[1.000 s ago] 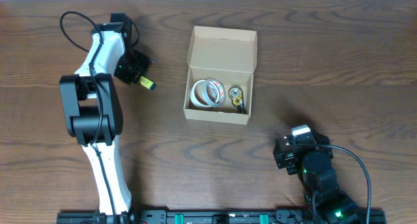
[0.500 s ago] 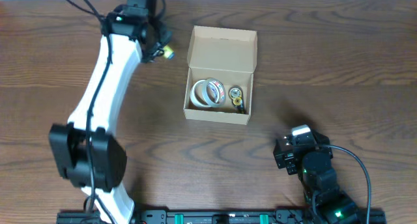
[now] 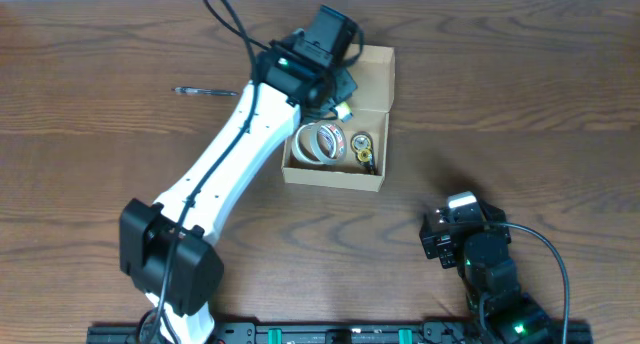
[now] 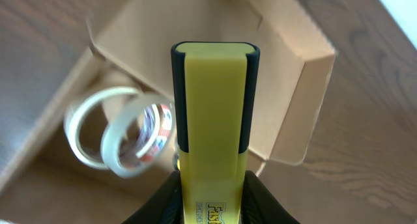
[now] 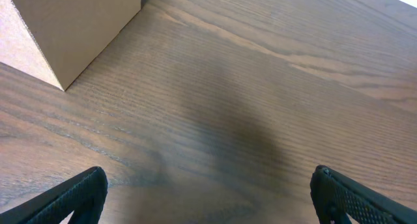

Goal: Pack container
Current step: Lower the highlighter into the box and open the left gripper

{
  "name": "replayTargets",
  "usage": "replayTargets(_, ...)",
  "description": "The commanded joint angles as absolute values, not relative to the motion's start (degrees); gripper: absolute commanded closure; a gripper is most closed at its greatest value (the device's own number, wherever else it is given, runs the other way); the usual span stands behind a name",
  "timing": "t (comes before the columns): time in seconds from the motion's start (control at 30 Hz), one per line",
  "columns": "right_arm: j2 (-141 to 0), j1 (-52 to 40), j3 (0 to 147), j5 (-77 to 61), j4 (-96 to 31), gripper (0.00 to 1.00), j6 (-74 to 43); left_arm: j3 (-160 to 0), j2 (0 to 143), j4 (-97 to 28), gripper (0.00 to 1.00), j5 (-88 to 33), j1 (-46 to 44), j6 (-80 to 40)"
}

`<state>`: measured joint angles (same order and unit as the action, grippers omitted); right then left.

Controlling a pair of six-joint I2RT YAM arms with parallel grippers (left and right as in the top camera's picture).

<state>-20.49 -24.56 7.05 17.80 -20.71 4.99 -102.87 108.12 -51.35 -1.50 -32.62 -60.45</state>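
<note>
Far left on the brown wood-grain table [image 3: 90, 134]: a thin dark stick [image 3: 205, 90] lying flat, well apart from everything else, too small to identify. The white left arm [image 3: 225, 164] reaches diagonally up to the small rectangular light-tan cardboard box [image 3: 378, 74], which sits centre-table with its flap lid open and laid back on the far side. The left hand [image 3: 338, 96] hangs over the box's rear-left part, clamped on a yellow flat-sided bar with black edges [image 4: 214, 113]. Wrist view: the bar sticks out ahead of the fingers [image 4: 260, 204], over the open box; the partial lettering near the grip reads "Fast". Inside the box: two clear tape rolls [image 3: 318, 142] leaning together on the left, and a small round yellow-and-black item [image 3: 362, 147] just beside them on the right. The right hand [image 3: 450, 229] sits lower right, well apart from the box. Its wrist view shows fingers [image 5: 71, 198] spread wide, nothing between them, and a corner of the box at upper left.
</note>
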Motion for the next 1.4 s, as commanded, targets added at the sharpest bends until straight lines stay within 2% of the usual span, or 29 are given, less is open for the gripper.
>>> replayTargets(0.0, -20.14, -24.18, 6.83, 18.17, -20.62, 0.01, 4.97, -103.11, 111.96, -52.23, 0.73, -1.13, -33.91, -66.5)
replayTargets(0.23, -20.14, -24.18, 6.83, 18.2, -20.62, 0.01, 4.97, -102.21, 117.8, -52.21, 0.77, -1.52, -36.53, -79.11)
replayTargets(0.53, -20.14, -24.18, 6.83, 18.2, -20.62, 0.01, 4.97, -101.95, 121.75, -52.23, 0.76, -2.04, -37.52, -92.29)
replayTargets(0.6, -20.14, -24.18, 6.83, 18.17, -20.62, 0.01, 4.97, -101.93, 122.17, -52.21, 0.76, -2.22, -37.58, -93.6)
replayTargets(0.77, -20.14, -24.18, 6.83, 18.17, -20.62, 0.01, 4.97, -101.56, 122.54, -52.25, 0.65, -2.61, -37.58, -94.32)
replayTargets(1.13, -20.14, -24.18, 6.83, 18.17, -20.62, 0.01, 4.97, -101.41, 119.09, -52.05, 0.61, 0.75, -37.15, -94.26)
replayTargets(1.23, -20.14, -24.18, 6.83, 18.2, -20.62, 0.01, 4.97, -101.41, 113.65, -52.75, 0.55, 6.9, -36.21, -94.02)
replayTargets(1.37, -20.14, -24.18, 6.83, 18.17, -20.62, 0.01, 4.97, -101.41, 105.93, -55.48, 0.36, 16.82, -31.81, -93.82)
